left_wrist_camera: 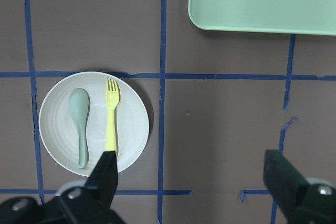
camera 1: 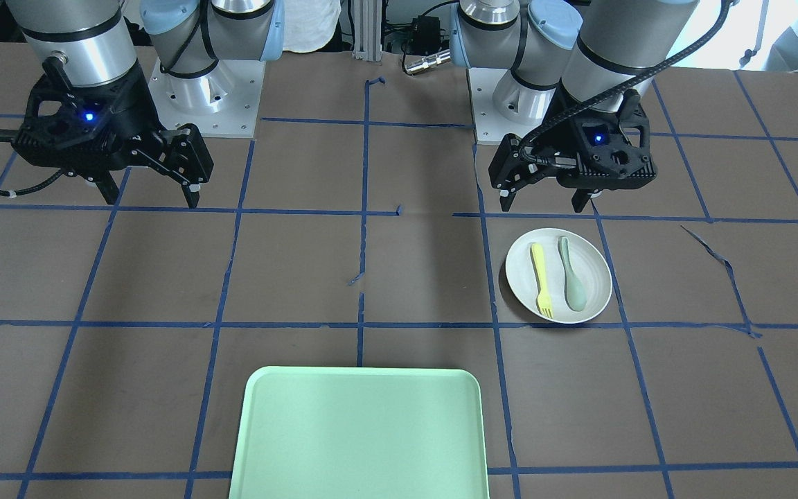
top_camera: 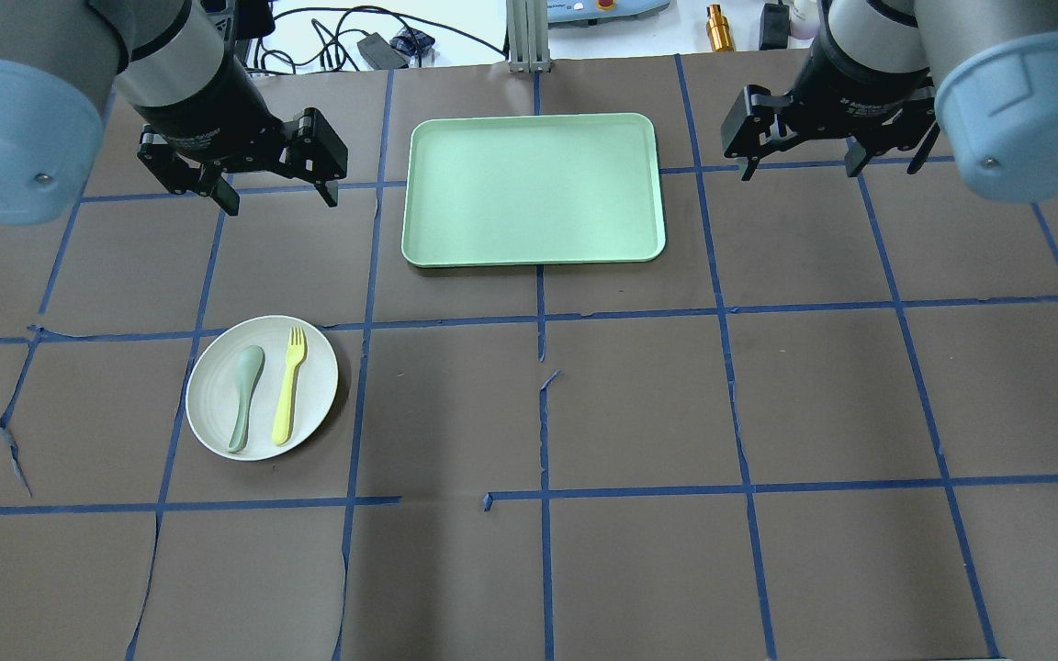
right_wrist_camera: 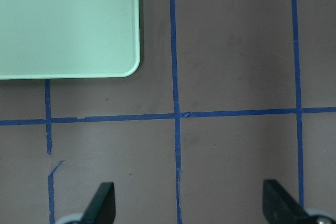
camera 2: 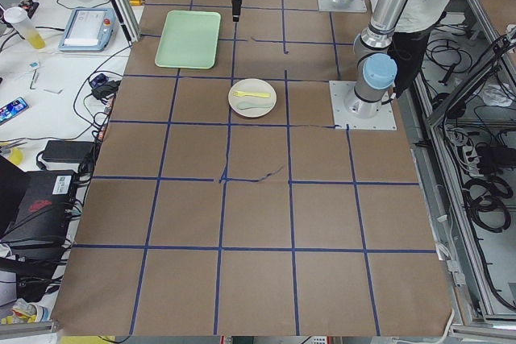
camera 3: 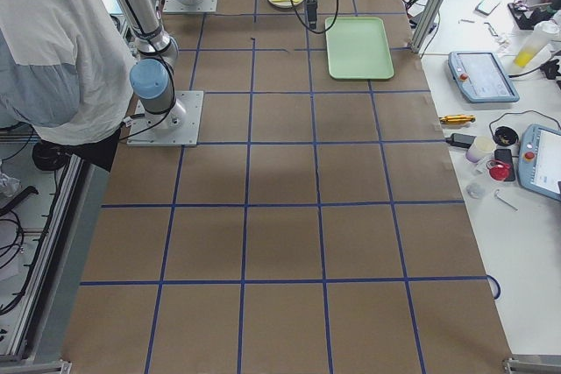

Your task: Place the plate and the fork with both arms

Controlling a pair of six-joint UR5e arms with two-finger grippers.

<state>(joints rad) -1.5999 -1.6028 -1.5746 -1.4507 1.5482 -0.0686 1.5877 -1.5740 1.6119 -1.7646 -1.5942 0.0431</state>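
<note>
The round white plate [top_camera: 213, 386] lies on the brown table on my left side, also in the front view [camera 1: 596, 278] and the left wrist view [left_wrist_camera: 134, 124]. The pale-yellow fork [top_camera: 288, 386] [camera 1: 542, 277] [left_wrist_camera: 111, 119] lies in it next to a grey-green spoon [top_camera: 244, 395]. My left gripper [top_camera: 281, 202] [camera 1: 543, 204] [left_wrist_camera: 190, 166] hangs open and empty high over the table near the plate, apart from it. My right gripper [top_camera: 803, 172] [camera 1: 151, 199] [right_wrist_camera: 189, 192] hangs open and empty over bare table on the right.
A large light-green tray [top_camera: 534, 188] [camera 1: 361, 433] lies at the far middle of the table, its corner in the right wrist view [right_wrist_camera: 63, 19]. Blue tape lines grid the brown cover. A person in white [camera 3: 53, 50] stands behind the robot base.
</note>
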